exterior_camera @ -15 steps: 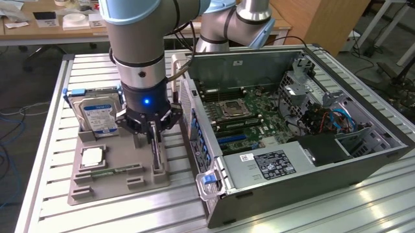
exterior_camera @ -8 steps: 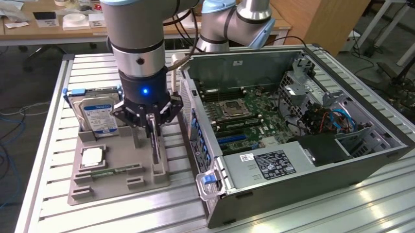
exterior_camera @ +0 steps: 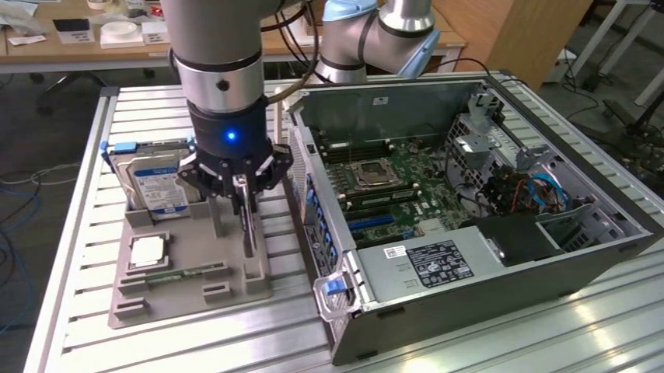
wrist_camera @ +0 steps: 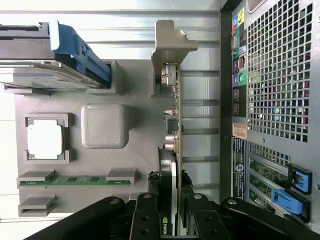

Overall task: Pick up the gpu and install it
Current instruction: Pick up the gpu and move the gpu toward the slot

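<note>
**Item 1, my gripper** (wrist_camera: 170, 200) (exterior_camera: 245, 203): narrowed, fingers (wrist_camera: 146, 215) closed against both faces of the gpu.

**Item 2, gpu** (wrist_camera: 167, 175) (exterior_camera: 248, 229): stands on edge between my fingers, black cooler on one face and green board on the other. Its far end meets a grey post (wrist_camera: 170, 42) of the tray, just beside the computer case.

**Item 3, grey tray** (wrist_camera: 135, 165) (exterior_camera: 176, 299): lies on the table. It carries a square raised block (wrist_camera: 102, 126), a processor (wrist_camera: 45, 140) (exterior_camera: 148, 250) in a recess and a narrow green memory stick (wrist_camera: 70, 181) (exterior_camera: 186, 273) in end clips.

**Item 4, hard drive** (exterior_camera: 155, 183) (wrist_camera: 40, 80): silver with a blue-white label, upright in the tray's rear slot, with a blue rail (wrist_camera: 80, 50) on its edge.

**Item 5, computer case** (exterior_camera: 602, 225) (wrist_camera: 275, 75): lies on its side at the exterior view's right of the tray, side panel off. Its motherboard (exterior_camera: 384, 179) and power supply (exterior_camera: 436, 264) are exposed.

**Item 6, table** (exterior_camera: 518, 342) (wrist_camera: 125, 20): slatted aluminium under everything.
</note>
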You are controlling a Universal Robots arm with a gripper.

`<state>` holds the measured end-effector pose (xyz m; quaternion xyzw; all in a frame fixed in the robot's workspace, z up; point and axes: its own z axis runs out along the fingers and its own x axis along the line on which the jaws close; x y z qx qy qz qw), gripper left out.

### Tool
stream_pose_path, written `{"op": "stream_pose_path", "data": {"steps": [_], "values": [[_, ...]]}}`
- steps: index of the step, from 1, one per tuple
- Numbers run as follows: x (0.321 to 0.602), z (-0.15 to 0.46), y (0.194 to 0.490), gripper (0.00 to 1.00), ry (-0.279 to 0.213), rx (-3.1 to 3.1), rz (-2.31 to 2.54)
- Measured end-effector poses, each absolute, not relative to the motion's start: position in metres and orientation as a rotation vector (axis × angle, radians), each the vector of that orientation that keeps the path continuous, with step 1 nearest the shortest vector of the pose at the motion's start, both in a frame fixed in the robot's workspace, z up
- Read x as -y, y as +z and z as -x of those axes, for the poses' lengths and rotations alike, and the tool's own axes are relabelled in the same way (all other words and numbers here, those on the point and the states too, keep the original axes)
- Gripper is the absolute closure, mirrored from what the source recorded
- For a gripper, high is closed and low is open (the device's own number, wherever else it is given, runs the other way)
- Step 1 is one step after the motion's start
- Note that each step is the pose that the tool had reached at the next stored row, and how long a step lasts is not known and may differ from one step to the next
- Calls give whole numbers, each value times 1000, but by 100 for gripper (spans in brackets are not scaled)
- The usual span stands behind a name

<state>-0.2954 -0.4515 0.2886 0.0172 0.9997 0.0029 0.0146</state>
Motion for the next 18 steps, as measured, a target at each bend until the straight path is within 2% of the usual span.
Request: {"op": "stream_pose_path", "data": {"steps": [18], "values": [[451,295,318,73,9,-3112,-53]]}}
